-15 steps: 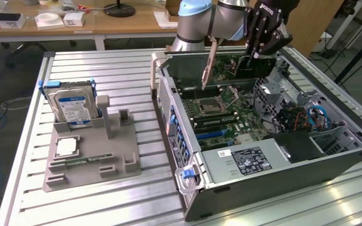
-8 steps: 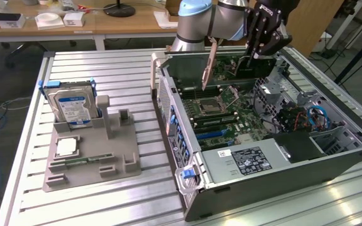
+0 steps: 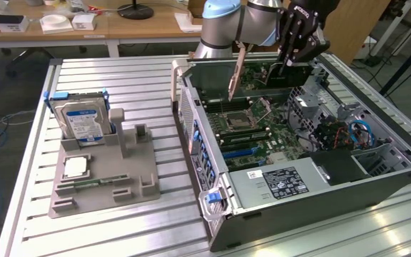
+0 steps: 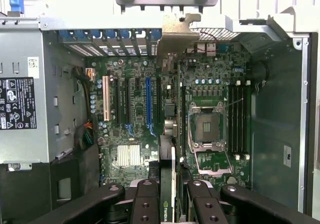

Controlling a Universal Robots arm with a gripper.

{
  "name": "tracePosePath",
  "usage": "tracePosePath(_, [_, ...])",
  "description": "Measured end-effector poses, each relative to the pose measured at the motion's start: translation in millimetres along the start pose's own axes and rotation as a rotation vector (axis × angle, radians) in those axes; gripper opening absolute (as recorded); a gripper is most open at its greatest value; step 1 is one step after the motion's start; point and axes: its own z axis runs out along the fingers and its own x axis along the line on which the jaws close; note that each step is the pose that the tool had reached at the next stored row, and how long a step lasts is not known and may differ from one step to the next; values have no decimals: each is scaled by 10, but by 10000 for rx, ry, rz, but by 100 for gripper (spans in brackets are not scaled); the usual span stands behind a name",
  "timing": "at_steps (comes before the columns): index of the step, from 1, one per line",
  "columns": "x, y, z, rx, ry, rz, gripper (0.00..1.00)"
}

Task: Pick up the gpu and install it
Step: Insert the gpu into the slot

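The computer case (image 3: 263, 230) lies on its side, open face up, along the tabletop's (image 3: 120, 80) edge at the exterior view's right; a parts holder (image 3: 113, 179) sits beside it, toward the opposite edge; a hard drive (image 3: 83, 120) stands upright in the holder's far slot; a processor chip (image 3: 75, 167) lies flat in a recess nearer the front edge; inside the case the power supply (image 3: 280, 182) sits at the near end, with the motherboard (image 3: 263, 144) behind it; the gpu (image 3: 263, 75) hangs on edge above the motherboard, between the expansion slots (image 4: 147, 102) and the CPU socket (image 4: 206, 126).
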Motion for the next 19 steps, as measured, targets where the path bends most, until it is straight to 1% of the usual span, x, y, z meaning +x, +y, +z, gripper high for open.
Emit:
tracePosePath(8, [3,0,60,0,1,18,26])
tracePosePath(19, [9,0,194,3,0,18,26])
